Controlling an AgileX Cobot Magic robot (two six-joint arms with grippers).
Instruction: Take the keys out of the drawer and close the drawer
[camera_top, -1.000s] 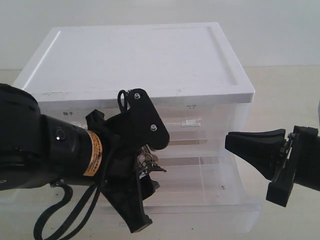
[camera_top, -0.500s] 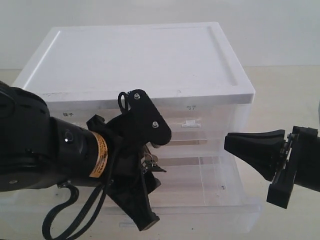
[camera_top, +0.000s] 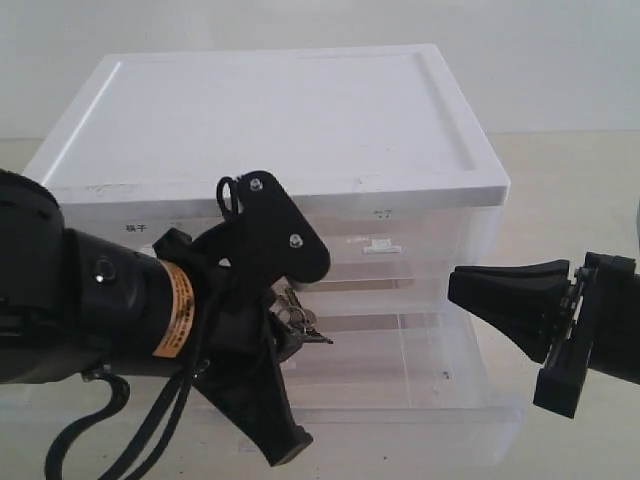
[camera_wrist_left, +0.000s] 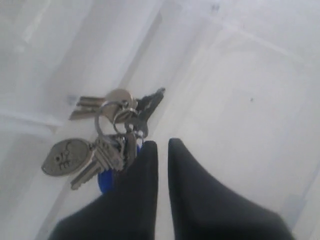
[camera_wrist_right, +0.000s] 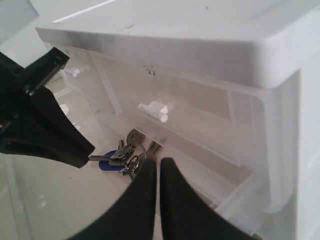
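Note:
The keys (camera_wrist_left: 107, 145) lie in the open bottom drawer (camera_top: 420, 375) of a clear plastic unit with a white top (camera_top: 280, 110). They are a silver bunch with an oval grey tag (camera_wrist_left: 64, 157) and a blue tag (camera_wrist_left: 104, 181) partly hidden by a finger. My left gripper (camera_wrist_left: 162, 144) reaches into the drawer, jaws shut to a thin gap showing only white. The bunch rests against the outside of one finger. In the exterior view the keys (camera_top: 298, 316) peek out beside the left arm. My right gripper (camera_top: 452, 285) hovers shut, right of the drawer, pointing at the keys (camera_wrist_right: 125, 155).
Above the open drawer is a shut drawer with a small white handle (camera_top: 380, 246). The open drawer's clear front wall (camera_top: 400, 440) juts toward the camera. The unit stands on a beige table (camera_top: 570, 200). The bulky left arm (camera_top: 90, 310) covers the drawer's left half.
The left arm and its gripper have shifted slightly left and up. The keys stay about where they were. The right gripper has not moved.

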